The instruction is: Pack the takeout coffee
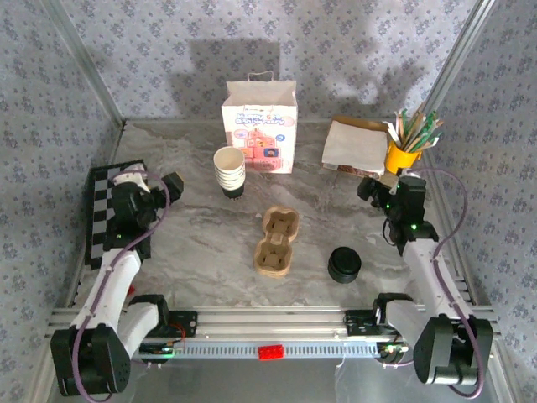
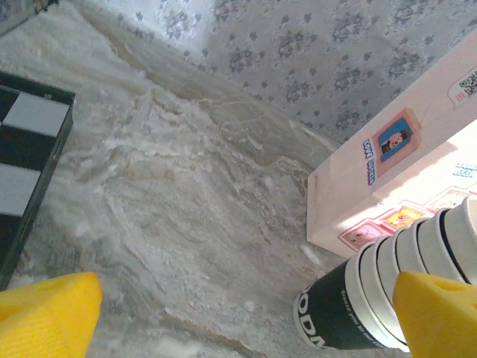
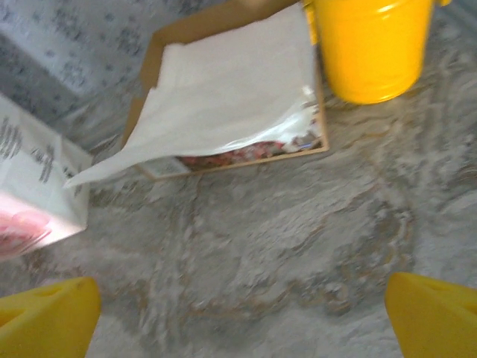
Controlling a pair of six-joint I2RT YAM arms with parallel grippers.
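Left gripper (image 2: 246,317), right gripper (image 3: 240,317): yellow jaws spread, empty.
Cream cup stack (image 1: 230,170) at 11 o'clock, round black lid (image 1: 344,264) at 4 o'clock of moulded-pulp carrier (image 1: 277,242).

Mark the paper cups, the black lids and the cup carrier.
paper cups (image 1: 230,174), overhead view, cream side wall.
black lids (image 1: 344,259), overhead view, top face.
cup carrier (image 1: 277,242), overhead view, bridge between its two wells.

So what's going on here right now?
Nothing is held yet. Both claws are open and empty: the left claw points at the stack of cream paper cups with dark bases beside the white paper bag, the right claw hangs near the yellow cup. The black round plastic lids and brown pulp carrier sit untouched mid-table.
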